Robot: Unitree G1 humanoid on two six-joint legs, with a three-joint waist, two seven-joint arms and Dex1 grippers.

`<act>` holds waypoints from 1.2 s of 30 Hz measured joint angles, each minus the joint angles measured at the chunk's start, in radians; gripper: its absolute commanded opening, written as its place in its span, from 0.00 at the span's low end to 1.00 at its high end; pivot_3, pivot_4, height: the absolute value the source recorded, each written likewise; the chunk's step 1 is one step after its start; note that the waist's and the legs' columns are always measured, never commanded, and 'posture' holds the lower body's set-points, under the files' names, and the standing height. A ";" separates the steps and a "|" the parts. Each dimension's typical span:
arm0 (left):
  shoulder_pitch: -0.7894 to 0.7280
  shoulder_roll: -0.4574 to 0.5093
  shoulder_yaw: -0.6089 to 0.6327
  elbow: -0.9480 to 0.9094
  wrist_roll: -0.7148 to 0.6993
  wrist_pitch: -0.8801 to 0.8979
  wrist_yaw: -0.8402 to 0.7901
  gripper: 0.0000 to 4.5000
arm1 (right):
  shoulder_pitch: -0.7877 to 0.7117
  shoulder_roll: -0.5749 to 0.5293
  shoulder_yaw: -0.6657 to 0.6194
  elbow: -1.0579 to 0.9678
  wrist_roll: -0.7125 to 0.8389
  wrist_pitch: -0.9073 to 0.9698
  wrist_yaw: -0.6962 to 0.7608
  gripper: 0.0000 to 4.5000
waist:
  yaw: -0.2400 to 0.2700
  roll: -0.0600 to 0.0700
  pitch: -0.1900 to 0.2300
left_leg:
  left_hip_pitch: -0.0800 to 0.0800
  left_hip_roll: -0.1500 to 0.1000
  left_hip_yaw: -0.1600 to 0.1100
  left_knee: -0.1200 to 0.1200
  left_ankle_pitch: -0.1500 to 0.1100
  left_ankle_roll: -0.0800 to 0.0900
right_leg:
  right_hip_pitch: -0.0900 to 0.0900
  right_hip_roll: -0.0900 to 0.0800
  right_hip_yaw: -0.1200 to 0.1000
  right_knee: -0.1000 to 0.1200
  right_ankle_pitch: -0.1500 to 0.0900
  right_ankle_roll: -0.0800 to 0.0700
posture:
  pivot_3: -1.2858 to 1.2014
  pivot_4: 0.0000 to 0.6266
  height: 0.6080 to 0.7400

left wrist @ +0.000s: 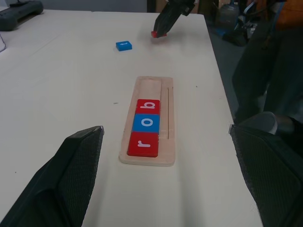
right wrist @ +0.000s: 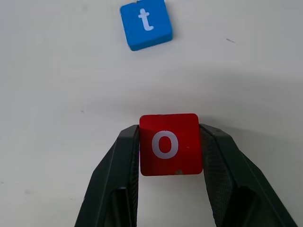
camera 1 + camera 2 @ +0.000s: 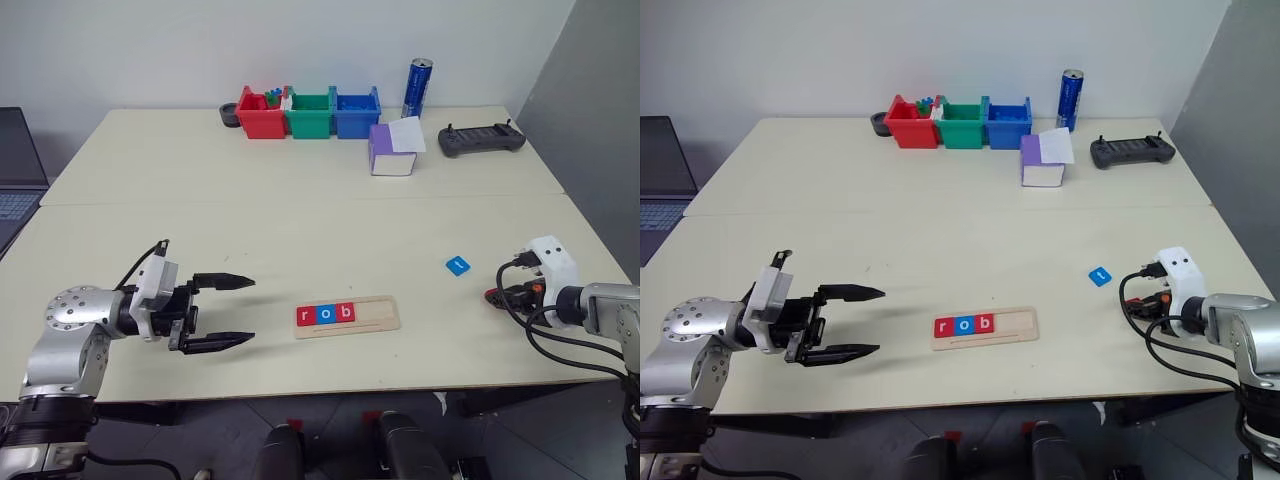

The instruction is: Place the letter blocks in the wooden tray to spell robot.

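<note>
From my head camera, the thin pale-wood tray (image 3: pixel 348 316) lies near the front edge of the cream table (image 3: pixel 300 210), with a red r, a blue o and a red b tile (image 3: pixel 326 314) filling its left end. My left gripper (image 3: pixel 232 311) hovers beside it, jaws spread wide and empty.

My left wrist view shows the blue t tile (image 1: pixel 123 45) lying loose toward the table's right edge.

In my right wrist view, my right gripper (image 2: pixel 170 146) clamps the red o tile (image 2: pixel 170 144) between both fingers, near the t.

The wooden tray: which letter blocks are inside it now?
Inside the wooden tray lie three blocks in a row: red r, blue o, red b. The rest of the groove is bare; nothing covers it.
</note>
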 measured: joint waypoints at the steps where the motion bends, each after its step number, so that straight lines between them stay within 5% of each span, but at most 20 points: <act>1: -0.003 -0.007 -0.001 0.000 0.000 0.000 0.002 1.00 | 0.000 0.001 0.000 0.001 0.004 0.001 -0.009 0.32 | 0.000 0.000 0.000 | 0.000 0.000 0.000 0.000 0.000 0.000 | 0.000 0.000 0.000 0.000 0.000 0.000 | 0.52 0.24 1.00; 36: -0.025 -0.131 -0.076 -0.073 0.004 0.029 0.185 1.00 | -0.039 0.041 0.081 0.010 0.084 0.019 -0.122 0.32 | -0.001 0.000 0.000 | -0.001 0.000 -0.001 0.000 0.000 0.000 | 0.000 0.000 0.000 -0.001 0.002 0.003 | 0.52 0.24 1.00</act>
